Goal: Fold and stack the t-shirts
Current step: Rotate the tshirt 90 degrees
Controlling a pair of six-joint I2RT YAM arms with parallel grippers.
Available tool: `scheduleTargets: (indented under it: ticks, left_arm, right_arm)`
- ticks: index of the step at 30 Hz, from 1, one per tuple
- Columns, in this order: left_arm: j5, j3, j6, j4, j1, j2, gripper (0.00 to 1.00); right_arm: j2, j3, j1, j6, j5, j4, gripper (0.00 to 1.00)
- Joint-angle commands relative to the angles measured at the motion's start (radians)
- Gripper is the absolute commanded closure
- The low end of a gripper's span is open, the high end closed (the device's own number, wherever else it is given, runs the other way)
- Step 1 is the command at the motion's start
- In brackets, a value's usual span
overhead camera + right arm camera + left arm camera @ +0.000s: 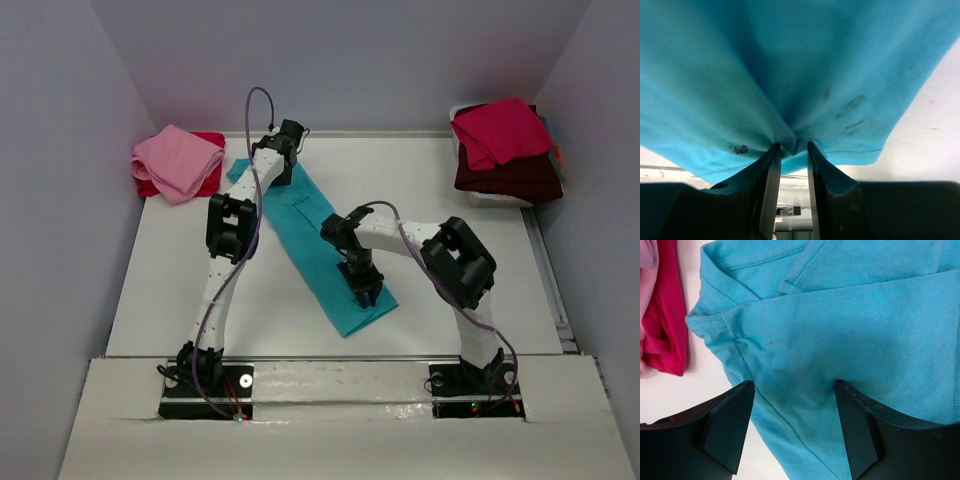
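The turquoise t-shirt lies folded into a long strip, running diagonally from back left to front right on the table. My left gripper rests on its far, collar end. In the left wrist view the left gripper is open, its fingertips resting on the turquoise cloth just below the collar. My right gripper is at the near end of the strip. In the right wrist view the right gripper is shut on a pinched fold of the turquoise cloth, which is lifted off the table.
A pink shirt lies folded on a red one at the back left, and both show at the left edge of the left wrist view. A crimson shirt sits on a dark maroon one in a white bin at the back right.
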Motion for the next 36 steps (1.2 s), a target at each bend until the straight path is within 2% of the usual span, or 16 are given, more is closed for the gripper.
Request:
scheduleTargets:
  ticks: [1, 11, 22, 27, 36]
  left_arm:
    - [-0.058, 0.001, 0.037, -0.043, -0.01, 0.052, 0.21]
    - [-0.055, -0.012, 0.069, -0.034, -0.087, 0.058, 0.21]
    - [-0.001, -0.01, 0.083, -0.008, -0.107, 0.04, 0.2]
    - [0.062, -0.005, 0.095, 0.004, -0.116, 0.034, 0.2]
    - [0.214, 0.024, 0.109, 0.036, -0.143, 0.026, 0.2]
  right_arm:
    - [-0.022, 0.071, 0.05, 0.001, -0.041, -0.026, 0.66]
    - [-0.008, 0.159, 0.135, 0.027, -0.036, -0.052, 0.66]
    - [-0.059, 0.171, 0.135, 0.118, 0.112, -0.072, 0.66]
    - [-0.081, 0.197, 0.135, 0.174, 0.23, -0.109, 0.65]
    - [-0.144, 0.196, 0.038, 0.216, 0.292, -0.1, 0.65]
